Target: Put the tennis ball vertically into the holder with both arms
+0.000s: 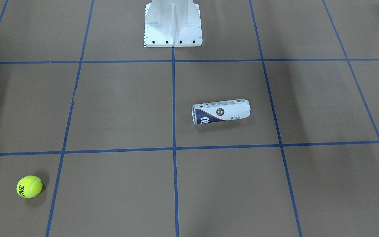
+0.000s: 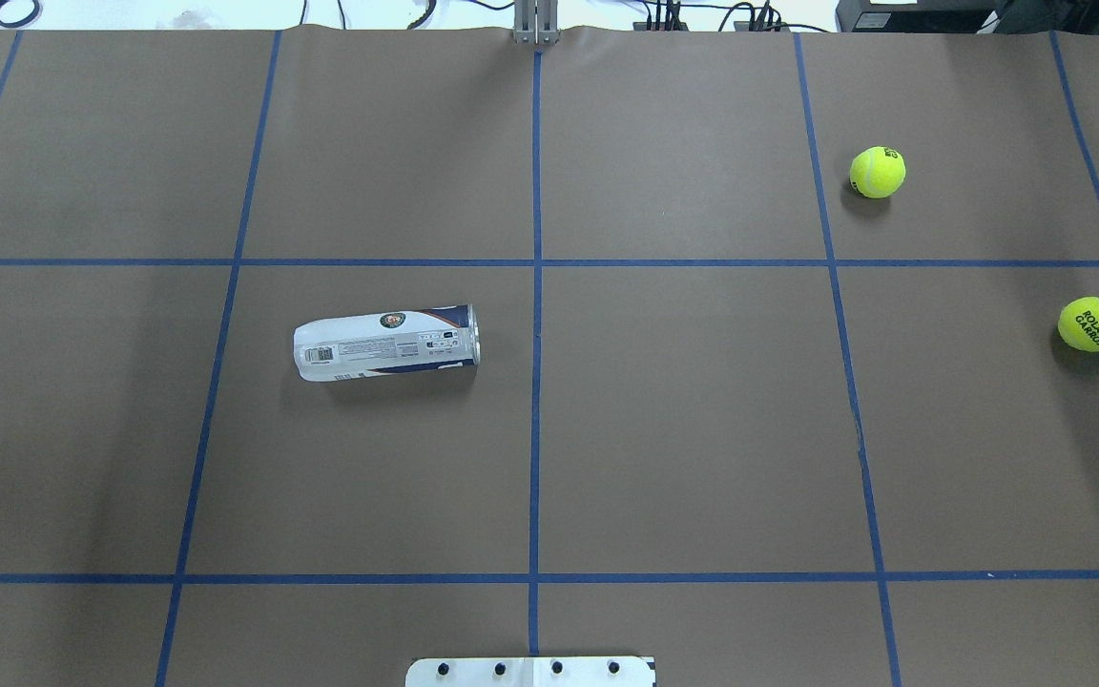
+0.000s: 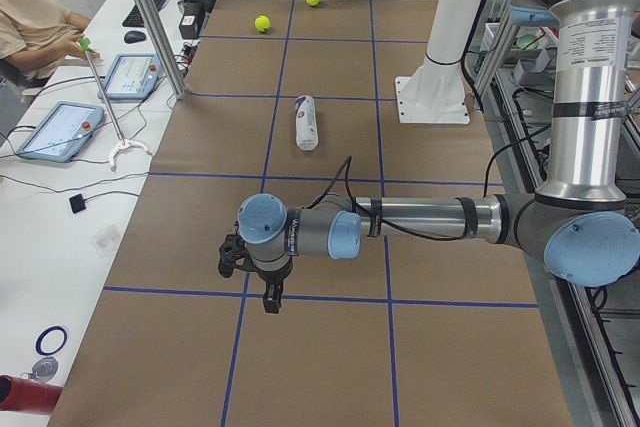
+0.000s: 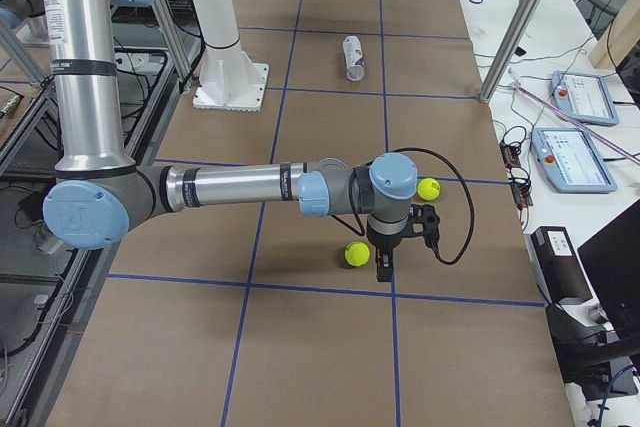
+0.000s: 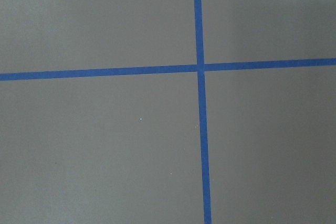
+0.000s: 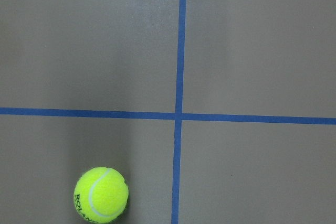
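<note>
The holder (image 2: 387,342), a clear can with a white and navy label, lies on its side on the brown table, left of the centre line; it also shows in the front view (image 1: 221,112). Two yellow tennis balls (image 2: 878,172) (image 2: 1093,323) lie far right, apart from the holder. One ball (image 6: 101,194) shows in the right wrist view. My left gripper (image 3: 250,282) hovers over bare table at the left end, far from the holder. My right gripper (image 4: 403,247) hovers to the right of both balls (image 4: 357,254). I cannot tell whether either gripper is open or shut.
The white pedestal base (image 2: 530,671) stands at the near middle edge. Blue tape lines grid the table. A side bench with tablets (image 3: 60,130) and an operator (image 3: 30,17) runs along the far edge, with metal posts (image 4: 510,37).
</note>
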Action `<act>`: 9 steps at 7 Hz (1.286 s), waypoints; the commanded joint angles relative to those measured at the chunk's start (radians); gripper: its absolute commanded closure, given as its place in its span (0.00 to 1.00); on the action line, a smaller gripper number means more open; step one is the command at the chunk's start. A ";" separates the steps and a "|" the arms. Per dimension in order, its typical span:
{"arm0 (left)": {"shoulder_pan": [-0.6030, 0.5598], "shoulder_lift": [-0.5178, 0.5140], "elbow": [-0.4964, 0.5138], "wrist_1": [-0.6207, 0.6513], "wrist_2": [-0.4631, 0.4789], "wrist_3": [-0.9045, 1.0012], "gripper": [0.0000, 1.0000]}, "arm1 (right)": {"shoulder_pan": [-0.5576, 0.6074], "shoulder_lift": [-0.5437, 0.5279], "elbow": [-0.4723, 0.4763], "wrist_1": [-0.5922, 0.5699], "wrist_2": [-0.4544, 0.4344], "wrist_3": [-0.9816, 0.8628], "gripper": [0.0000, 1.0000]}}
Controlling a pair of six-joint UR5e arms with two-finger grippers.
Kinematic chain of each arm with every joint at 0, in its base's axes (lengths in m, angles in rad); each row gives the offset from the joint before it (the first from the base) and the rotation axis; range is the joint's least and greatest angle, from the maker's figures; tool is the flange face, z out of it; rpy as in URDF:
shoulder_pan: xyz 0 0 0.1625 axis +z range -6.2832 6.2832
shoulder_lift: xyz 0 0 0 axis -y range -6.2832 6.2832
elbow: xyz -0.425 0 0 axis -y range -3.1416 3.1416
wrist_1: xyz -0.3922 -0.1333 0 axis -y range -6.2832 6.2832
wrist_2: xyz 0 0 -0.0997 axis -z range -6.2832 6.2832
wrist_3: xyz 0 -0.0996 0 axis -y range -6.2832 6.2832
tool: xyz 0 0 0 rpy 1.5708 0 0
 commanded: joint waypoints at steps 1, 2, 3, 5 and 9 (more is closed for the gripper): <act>0.001 0.000 -0.005 0.000 0.002 0.000 0.00 | 0.000 0.002 0.000 0.000 0.000 0.001 0.00; 0.001 -0.003 -0.005 0.000 0.000 0.000 0.00 | 0.000 0.005 0.008 0.000 0.003 -0.001 0.00; -0.001 -0.017 -0.015 0.002 0.003 0.002 0.00 | 0.000 0.005 0.021 0.000 0.003 -0.001 0.00; 0.001 -0.017 -0.015 -0.003 0.002 0.002 0.00 | -0.009 0.016 0.029 0.032 0.002 0.003 0.00; 0.002 -0.084 0.011 -0.041 -0.002 0.000 0.00 | -0.011 -0.008 0.020 0.124 0.017 0.064 0.00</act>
